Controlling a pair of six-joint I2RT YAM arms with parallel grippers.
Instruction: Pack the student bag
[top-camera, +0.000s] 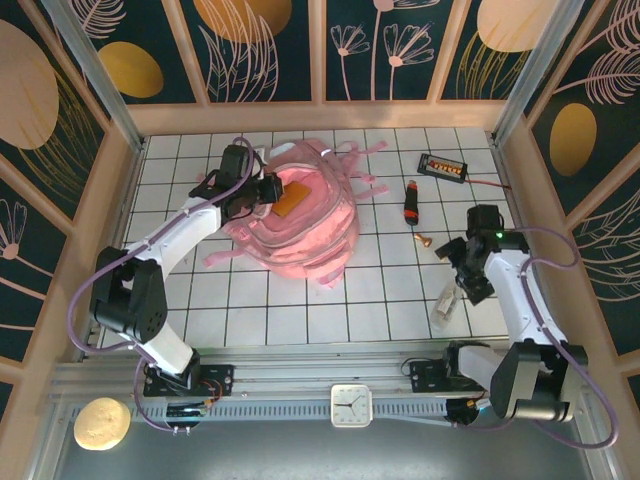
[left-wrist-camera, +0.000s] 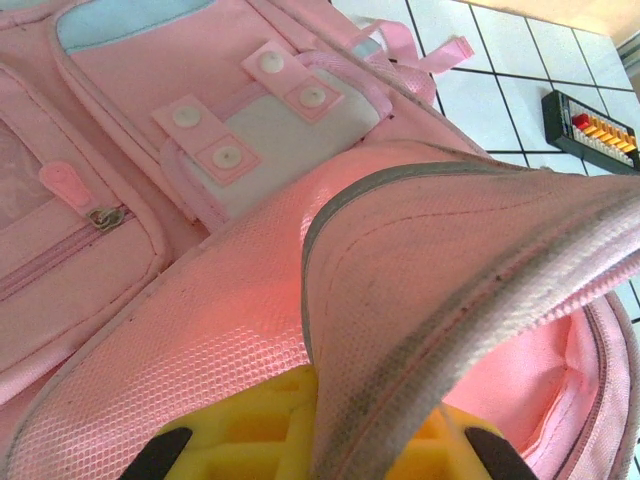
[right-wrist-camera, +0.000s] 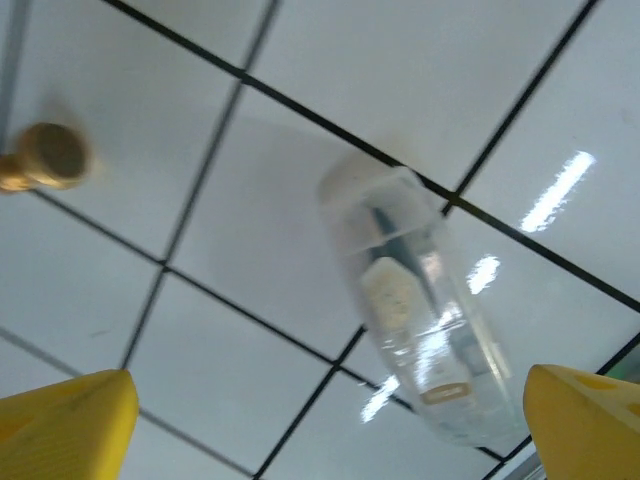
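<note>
the left fingers (left-wrist-camera: 240, 430) are pressed together on the grey-edged rim of the student bag (left-wrist-camera: 150, 130), pinching the fabric flap so that it rises between the yellow pads; beyond the flap, toward 4 o'clock in the left wrist view, the pink lining of the open compartment shows. in the top view these left fingers (top-camera: 265, 190) sit at the bag's 10 o'clock side, beside an orange-brown patch (top-camera: 288, 198) at the opening. the student bag (top-camera: 300, 230) lies on the white tiled table (top-camera: 260, 310), slightly toward 10 o'clock from the table's middle, its straps trailing toward 1 o'clock.

the right fingers (right-wrist-camera: 70, 420) are spread wide, gripping nothing, and hang above a clear bottle (right-wrist-camera: 420, 310) that lies on its side on the table. the bottle (top-camera: 447, 300) is at 4 o'clock on the table, near the right arm. a small brass piece (right-wrist-camera: 45, 160) lies near it at 10 o'clock in the wrist view. farther off, at 2 o'clock on the table, lie a red and black tool (top-camera: 411, 200) and a black counting frame with orange beads (top-camera: 443, 166), apart from each other.
</note>
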